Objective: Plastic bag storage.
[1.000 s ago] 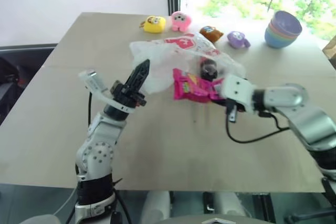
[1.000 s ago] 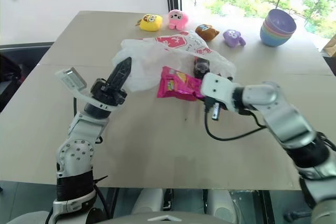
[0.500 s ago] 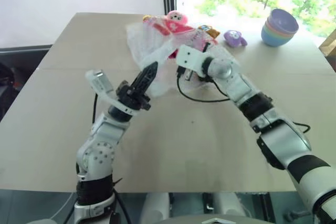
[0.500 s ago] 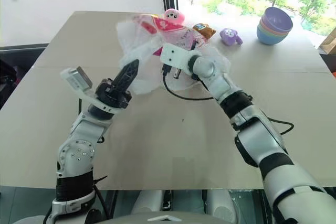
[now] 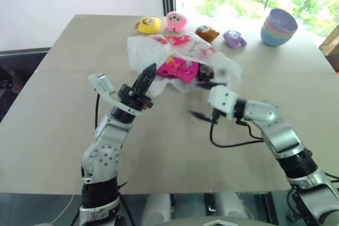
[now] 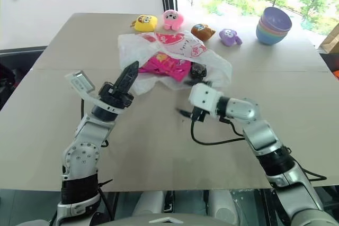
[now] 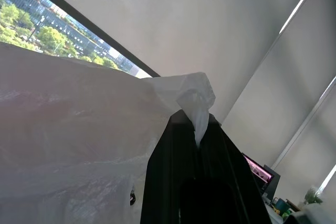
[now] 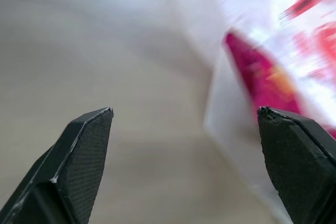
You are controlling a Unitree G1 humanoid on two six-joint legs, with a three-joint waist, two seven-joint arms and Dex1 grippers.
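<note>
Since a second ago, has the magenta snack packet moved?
Yes. The magenta snack packet now lies in the plastic bag, nearer the row of small toys; before it was held outside the bag's near edge. The right gripper is open, empty.

Packet [image 8: 260,80] and bag [image 8: 231,124] blurred in right wrist view. Bag [image 7: 68,145] cut by frame edge in left wrist view.
</note>
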